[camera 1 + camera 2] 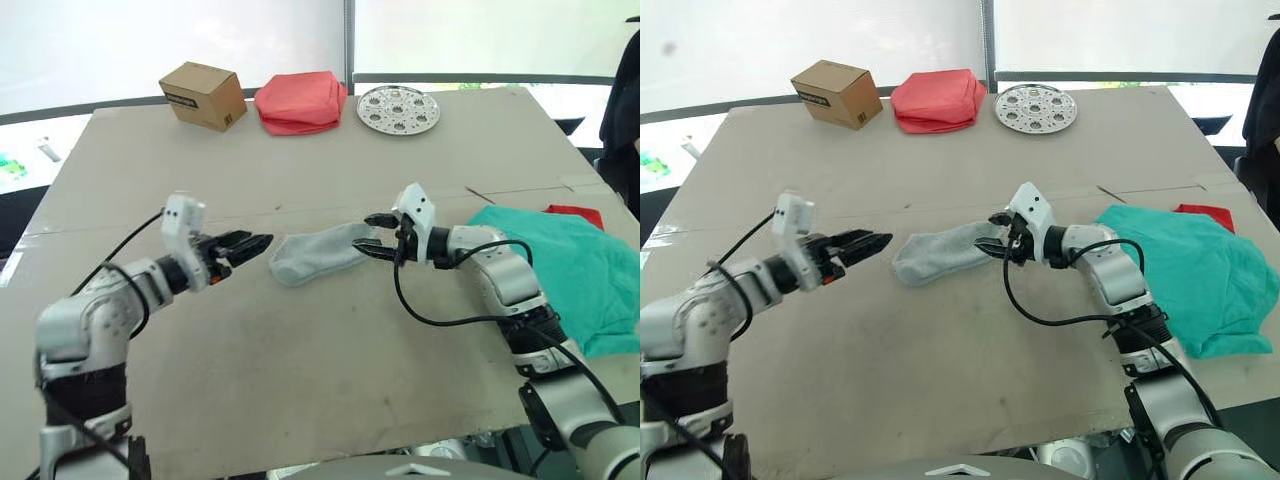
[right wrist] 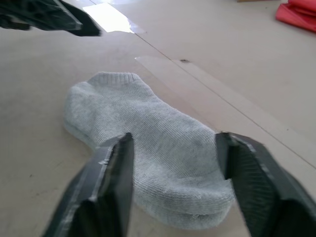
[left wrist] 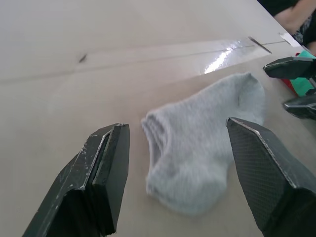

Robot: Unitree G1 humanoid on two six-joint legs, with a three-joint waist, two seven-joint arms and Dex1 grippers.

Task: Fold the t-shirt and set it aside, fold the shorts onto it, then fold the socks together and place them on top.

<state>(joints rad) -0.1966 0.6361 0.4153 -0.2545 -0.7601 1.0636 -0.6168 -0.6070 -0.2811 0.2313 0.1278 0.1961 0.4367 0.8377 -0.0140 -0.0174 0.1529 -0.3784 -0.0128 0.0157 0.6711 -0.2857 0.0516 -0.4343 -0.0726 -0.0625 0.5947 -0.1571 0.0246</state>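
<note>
soft knit socks (image 1: pixel 318 254) lie on a matt cardboard-like table (image 1: pixel 300 180) with glossy tape strips.

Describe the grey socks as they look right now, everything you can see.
The socks are light grey ankle socks of soft ribbed knit, lying flat on the brown table between the two pincers, apparently stacked as one shape. The open cuff points toward the open left pincer; the rounded toe end lies at the open right pincer, whose fingers straddle it. Neither pincer has closed on them.
</note>
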